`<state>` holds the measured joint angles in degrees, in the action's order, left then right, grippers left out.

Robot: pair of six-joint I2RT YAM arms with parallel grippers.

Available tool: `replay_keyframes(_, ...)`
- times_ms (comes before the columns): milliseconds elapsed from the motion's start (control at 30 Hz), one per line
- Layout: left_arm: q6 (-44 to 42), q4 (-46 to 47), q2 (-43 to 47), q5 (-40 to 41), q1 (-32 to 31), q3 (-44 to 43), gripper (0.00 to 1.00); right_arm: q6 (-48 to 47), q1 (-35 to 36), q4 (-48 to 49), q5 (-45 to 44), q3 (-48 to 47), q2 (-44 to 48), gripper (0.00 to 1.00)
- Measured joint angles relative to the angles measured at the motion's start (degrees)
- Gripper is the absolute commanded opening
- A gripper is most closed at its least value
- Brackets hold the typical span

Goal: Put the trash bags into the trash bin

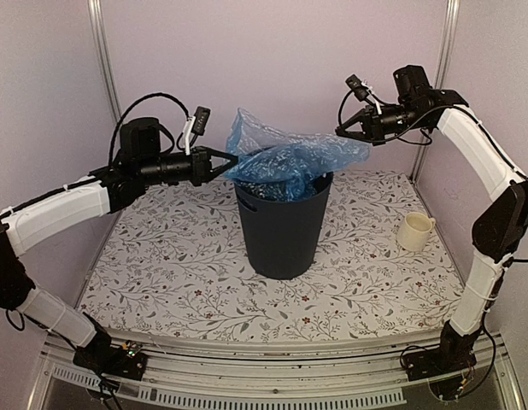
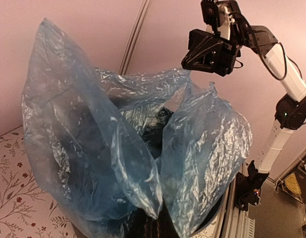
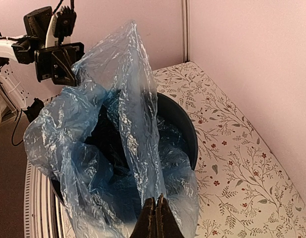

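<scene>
The light-blue trash bag (image 1: 290,158) billows out of the top of the dark trash bin (image 1: 281,231), which stands upright mid-table. Part of the bag hangs inside the bin and part spreads above its rim (image 3: 185,124). My left gripper (image 1: 230,161) is shut on the bag's left edge at rim height. In the left wrist view the bag (image 2: 93,139) covers most of the fingers. My right gripper (image 1: 339,132) is up at the bag's right side. Its jaws (image 3: 157,198) are pressed together, and a fold of the bag (image 3: 138,124) runs into their tips.
A cream mug (image 1: 414,231) stands on the floral tablecloth right of the bin. Pale walls with metal posts close in the back and sides. Both arms reach in from the near edge, one on each side of the bin.
</scene>
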<state>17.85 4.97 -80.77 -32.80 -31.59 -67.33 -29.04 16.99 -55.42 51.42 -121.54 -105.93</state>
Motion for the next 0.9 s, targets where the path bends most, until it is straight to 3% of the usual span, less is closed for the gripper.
replay_keyframes(267, 1.68, 5.31, -7.30, -2.58, 0.02, -3.39, 0.00, 2.71, 0.00, 2.71, -0.42, 0.00, 1.46, 0.04)
replay_keyframes(333, 1.73, 5.90, -8.94, -3.10, 0.02, -4.70, 0.00, 2.86, 0.00, 3.02, -1.66, 0.00, 1.46, 0.21)
replay_keyframes(400, 1.73, 6.16, -10.25, -3.89, 0.04, -5.75, 0.00, 3.30, 0.00, 3.15, -3.72, 0.00, 1.46, 0.52)
replay_keyframes(433, 1.73, 6.32, -10.75, -4.22, 0.04, -6.10, 0.00, 3.32, -0.02, 3.21, -4.94, 0.00, 1.46, 0.62)
replay_keyframes(500, 1.73, 6.36, -11.50, -4.63, 0.07, -6.64, 0.00, 3.37, -0.11, 3.26, -6.91, -0.02, 1.46, 0.71)
replay_keyframes(667, 1.88, 6.38, -11.93, -5.79, 0.13, -6.91, 0.00, 1.73, -0.55, 1.36, -9.05, -3.43, -1.20, 0.77)
replay_keyframes(900, 1.88, 6.34, -11.61, -5.84, 0.13, -6.93, 0.00, -2.58, -0.48, -4.31, -2.58, -3.98, -3.96, 0.76)
